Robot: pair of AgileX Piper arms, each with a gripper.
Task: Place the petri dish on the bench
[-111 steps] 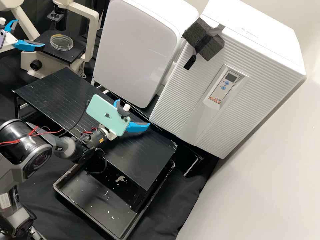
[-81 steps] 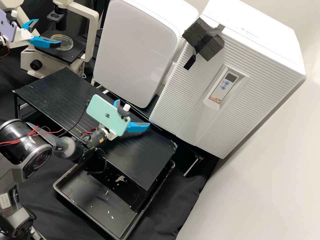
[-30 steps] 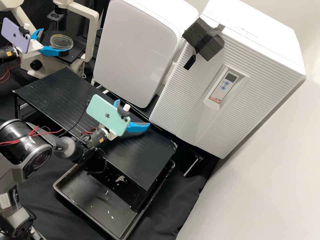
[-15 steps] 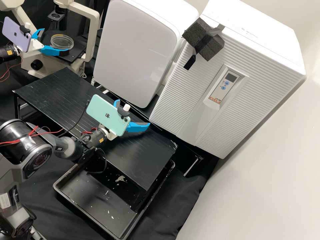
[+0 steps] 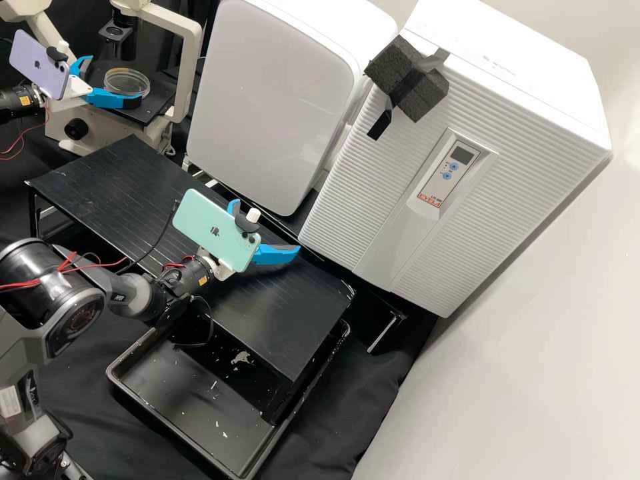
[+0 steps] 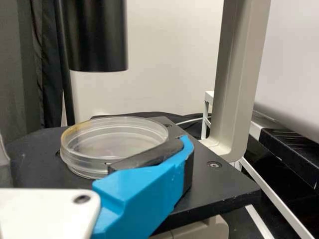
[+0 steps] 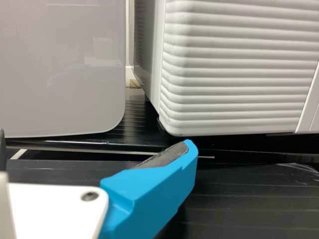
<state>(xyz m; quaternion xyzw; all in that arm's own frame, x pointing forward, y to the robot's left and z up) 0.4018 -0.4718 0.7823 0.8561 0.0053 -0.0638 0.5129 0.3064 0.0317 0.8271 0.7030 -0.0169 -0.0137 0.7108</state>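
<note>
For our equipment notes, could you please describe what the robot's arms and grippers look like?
The arms are dark grey, with thin red wires. The left gripper and right gripper are white, each with bright blue fingers lined with dark pads. A purple phone is mounted on the left one, a mint-green phone on the right.

Black microscope stage [image 6: 224,185], clear petri dish [image 6: 114,142] lying on it

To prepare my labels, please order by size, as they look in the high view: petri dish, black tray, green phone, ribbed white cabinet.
1. Ribbed white cabinet
2. Black tray
3. Green phone
4. Petri dish
</note>
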